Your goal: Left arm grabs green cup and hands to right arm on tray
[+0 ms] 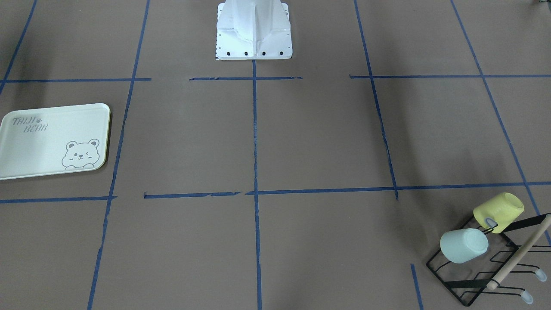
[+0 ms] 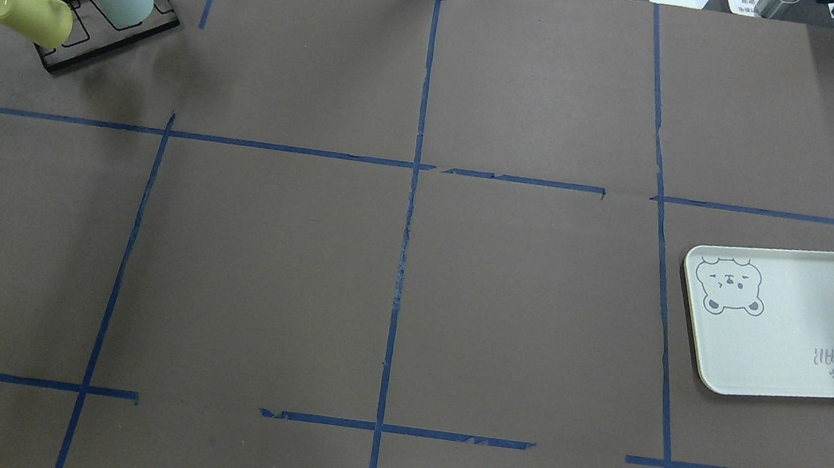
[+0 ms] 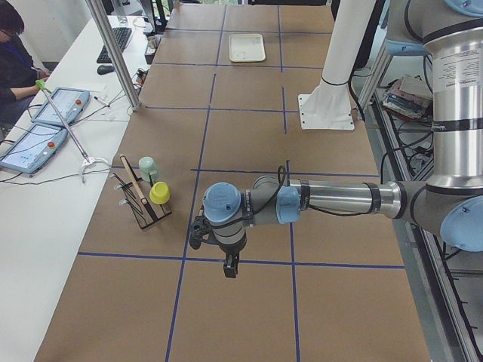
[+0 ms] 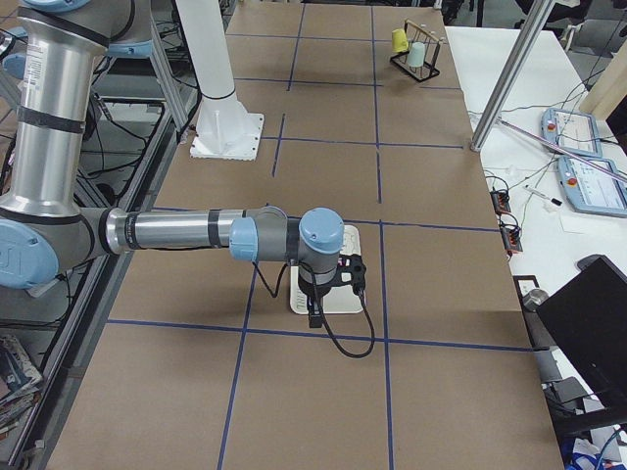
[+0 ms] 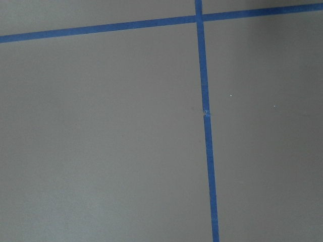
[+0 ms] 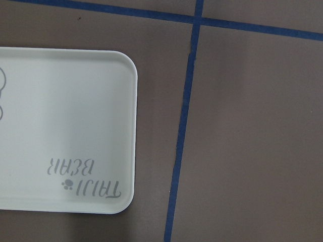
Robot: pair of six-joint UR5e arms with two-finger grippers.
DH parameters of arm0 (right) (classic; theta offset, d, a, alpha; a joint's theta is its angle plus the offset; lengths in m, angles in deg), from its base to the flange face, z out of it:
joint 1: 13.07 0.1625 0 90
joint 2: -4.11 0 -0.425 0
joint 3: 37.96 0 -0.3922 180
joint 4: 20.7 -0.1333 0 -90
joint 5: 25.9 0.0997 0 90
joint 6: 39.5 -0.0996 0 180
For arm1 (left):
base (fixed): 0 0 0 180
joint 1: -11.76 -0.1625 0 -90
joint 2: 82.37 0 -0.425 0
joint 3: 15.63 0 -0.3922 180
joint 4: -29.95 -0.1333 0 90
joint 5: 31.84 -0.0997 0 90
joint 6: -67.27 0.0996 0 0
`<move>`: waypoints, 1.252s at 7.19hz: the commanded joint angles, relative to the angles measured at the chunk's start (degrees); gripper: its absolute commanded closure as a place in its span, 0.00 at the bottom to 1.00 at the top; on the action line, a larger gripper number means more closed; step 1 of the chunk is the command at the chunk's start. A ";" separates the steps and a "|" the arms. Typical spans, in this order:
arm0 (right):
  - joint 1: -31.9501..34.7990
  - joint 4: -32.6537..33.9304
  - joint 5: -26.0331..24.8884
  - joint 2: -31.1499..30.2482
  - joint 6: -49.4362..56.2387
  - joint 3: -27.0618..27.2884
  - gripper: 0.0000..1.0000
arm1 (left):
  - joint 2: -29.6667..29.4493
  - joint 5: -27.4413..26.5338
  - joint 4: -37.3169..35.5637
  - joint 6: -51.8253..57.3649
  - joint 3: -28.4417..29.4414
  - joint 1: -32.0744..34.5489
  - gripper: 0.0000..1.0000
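Two cups sit tilted, mouths down, on the prongs of a black wire rack [image 1: 467, 283] at the table's [image 1: 193, 142] far corner on the robot's left. They are the green cup [image 1: 464, 245] and, just beside it, a yellow cup [image 1: 498, 212]. A wooden rod [image 1: 521, 251] runs across the top of the rack. The tray [image 1: 38, 150] lies flat on the robot's right side, well apart from the rack, with its bear drawing and lettering facing up.

The left arm [image 3: 332, 200] stretches well above the table. The left gripper [image 3: 229, 265] points down above bare paper near a crossing of blue tape [image 5: 207, 126], well away from the rack. The right arm [image 4: 176, 232] reaches out the same way, and the right gripper [image 4: 314, 315] seems to hang over the tray's edge. The right wrist view looks down on the tray's lettered corner. Both pairs of fingers show only from the side, and are wide open.
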 commanded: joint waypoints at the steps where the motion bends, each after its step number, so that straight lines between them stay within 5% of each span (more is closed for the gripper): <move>1: 0.00 -0.09 0.00 0.00 -0.09 0.19 0.00 | 0.00 0.00 0.61 0.13 -0.09 0.00 0.00; 4: 0.00 -2.35 -0.09 0.00 -0.17 -0.07 0.00 | -0.96 0.26 1.74 -0.22 -0.09 -0.18 0.00; 7: 0.00 -3.87 -0.09 0.00 -0.26 -0.60 0.00 | -4.91 0.44 19.29 -0.39 2.10 -0.35 0.00; 9: 0.00 -3.87 -0.09 0.00 -0.26 -0.60 0.00 | -12.11 1.58 19.24 -8.06 2.81 -0.53 0.00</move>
